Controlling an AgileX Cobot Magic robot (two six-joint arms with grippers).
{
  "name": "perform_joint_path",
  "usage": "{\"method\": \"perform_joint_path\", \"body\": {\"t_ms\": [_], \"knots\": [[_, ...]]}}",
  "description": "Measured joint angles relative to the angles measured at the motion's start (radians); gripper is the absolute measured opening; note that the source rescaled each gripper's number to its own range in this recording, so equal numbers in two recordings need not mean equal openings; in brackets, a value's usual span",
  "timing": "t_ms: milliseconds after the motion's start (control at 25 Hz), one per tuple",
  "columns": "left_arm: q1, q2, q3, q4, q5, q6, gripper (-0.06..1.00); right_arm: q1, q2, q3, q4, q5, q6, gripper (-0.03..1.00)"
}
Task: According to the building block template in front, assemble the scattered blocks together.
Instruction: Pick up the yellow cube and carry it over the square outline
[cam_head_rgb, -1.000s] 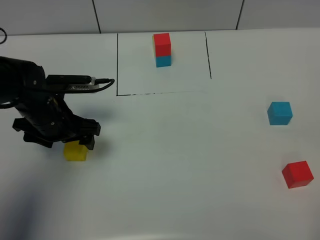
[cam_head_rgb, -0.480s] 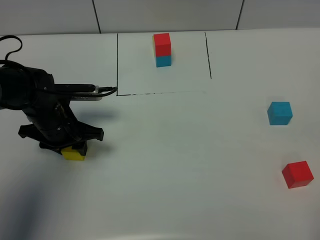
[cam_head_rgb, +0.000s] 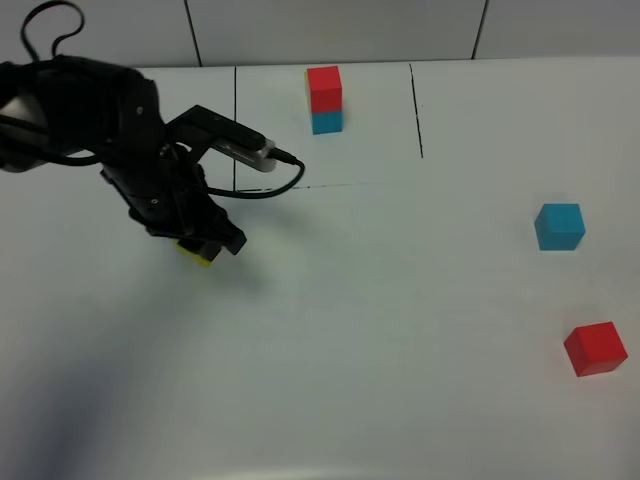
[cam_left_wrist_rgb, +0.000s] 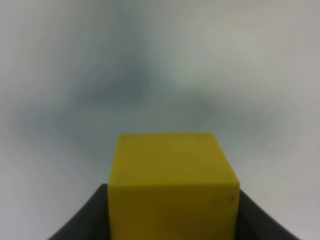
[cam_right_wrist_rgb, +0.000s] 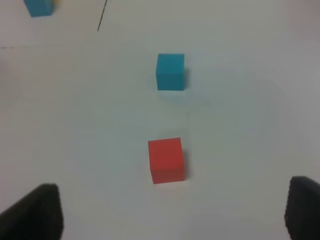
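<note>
white tabletop seen from above: at 9 o'clock the left tool is pinching the yellow cube, seemingly just off the surface, while the building block template stands at 12 o'clock inside its black-line rectangle. the cyan-blue cube at 3 o'clock and the red cube at 4 o'clock lie well apart, the right tool facing them, spread wide and empty. the step in hand looks like carrying the first block; next it needs setting down squarely before the template, then letting go.
</note>
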Motion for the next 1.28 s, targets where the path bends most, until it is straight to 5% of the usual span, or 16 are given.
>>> {"method": "perform_joint_path", "body": {"t_ms": [360,720,1280], "knots": [[-0.17,0.265,-0.435,0.016,0.241,0.358,0.01,0.0,0.0,0.0,0.0,0.0,0.001,0.76],[-0.284,0.481,-0.778,0.079,0.389,0.491,0.01,0.0,0.0,0.0,0.0,0.0,0.007,0.76],[-0.302,0.554,-0.836,0.06,0.372,0.539,0.01,0.0,0.0,0.0,0.0,0.0,0.011,0.75]]}}
